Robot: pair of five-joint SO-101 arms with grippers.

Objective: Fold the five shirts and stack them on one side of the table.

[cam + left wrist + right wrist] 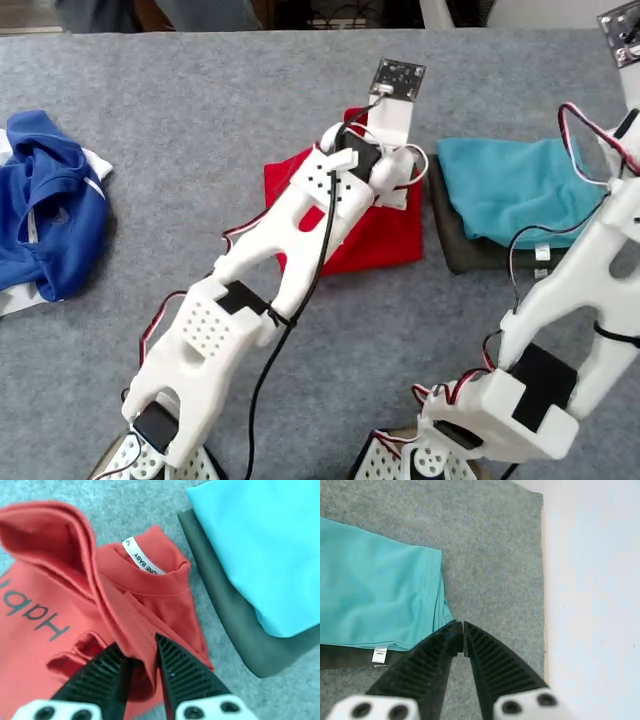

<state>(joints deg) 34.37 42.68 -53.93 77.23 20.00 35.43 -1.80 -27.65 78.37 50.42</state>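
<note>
**Red shirt pinched at mid-table, two folded shirts stacked at the right**

A table covered in grey felt (pixel 200 100) is seen from above, with two white arms reaching out from its near edge. A red cotton shirt with dark lettering (pixel 150 590) lies near the middle of the table, somewhat toward the far edge. It is partly folded, and its collar with a white neck label (pixel 142 557) is turned up. The left arm is stretched over it. The left gripper (pixel 140 650) is closed on a raised fold of the red fabric, and the cloth is pinched between the two black ribbed jaws, which are held only slightly apart by it.

Just beside the red shirt, toward the right edge, a folded teal shirt (pixel 510 185) is laid on top of a folded dark grey shirt (pixel 470 255). The dark one shows along the stack's near and left sides. A narrow strip of felt is seen between this stack and the red shirt.

The right arm runs along the right edge of the table. The right gripper (pixel 462 627) hangs over bare felt near the far right corner, just beside the teal shirt's edge. Its jaws are closed tip to tip with nothing between them.

At the left edge of the table, a crumpled royal-blue shirt (pixel 45 200) is heaped on a white garment (pixel 15 300), and neither is folded
</note>
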